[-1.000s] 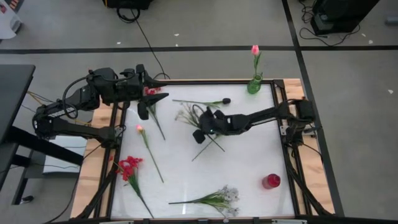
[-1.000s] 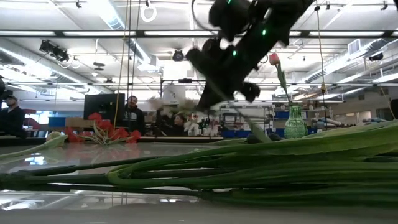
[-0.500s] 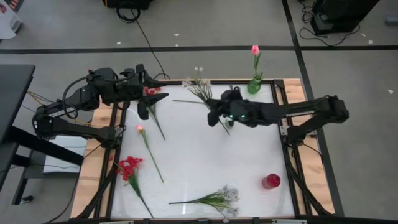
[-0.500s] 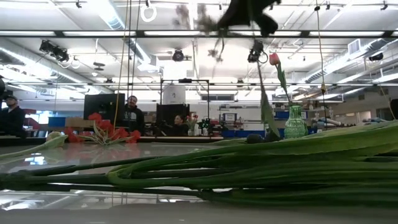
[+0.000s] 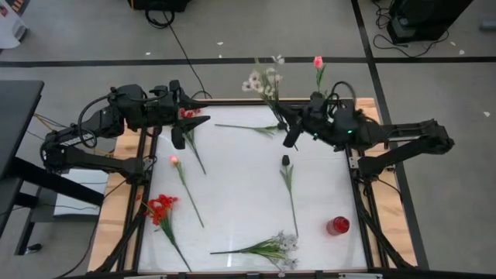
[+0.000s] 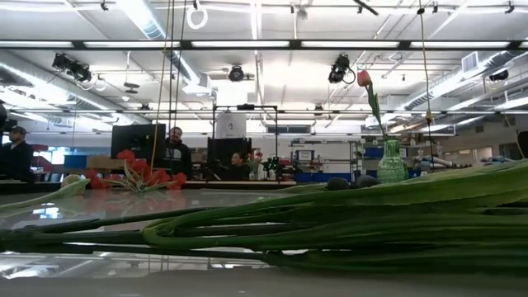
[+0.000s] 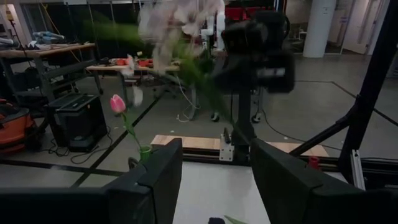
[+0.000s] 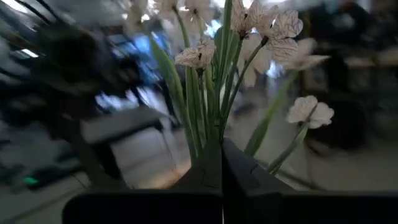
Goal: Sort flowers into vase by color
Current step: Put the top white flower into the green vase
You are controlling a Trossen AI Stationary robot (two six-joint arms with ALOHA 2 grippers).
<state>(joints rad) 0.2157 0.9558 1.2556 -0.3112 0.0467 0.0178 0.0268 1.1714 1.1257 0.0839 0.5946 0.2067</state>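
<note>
Two dark jointed arms [image 5: 93, 128], black cabling, blunt black claw fingers [image 7: 155, 183].

Right end effector [image 5: 285, 126] grips a white spray [image 5: 263, 80] beside the green vase [image 5: 318, 106]

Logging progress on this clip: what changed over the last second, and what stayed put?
The right pincer, shut on the white spray, carried it from mid-table up and toward the far edge, close to the green vase. A dark bud it had covered now shows mid-table. The left pincer stayed open over its far corner. The tulip in the vase, red vase and other flowers did not move.
</note>
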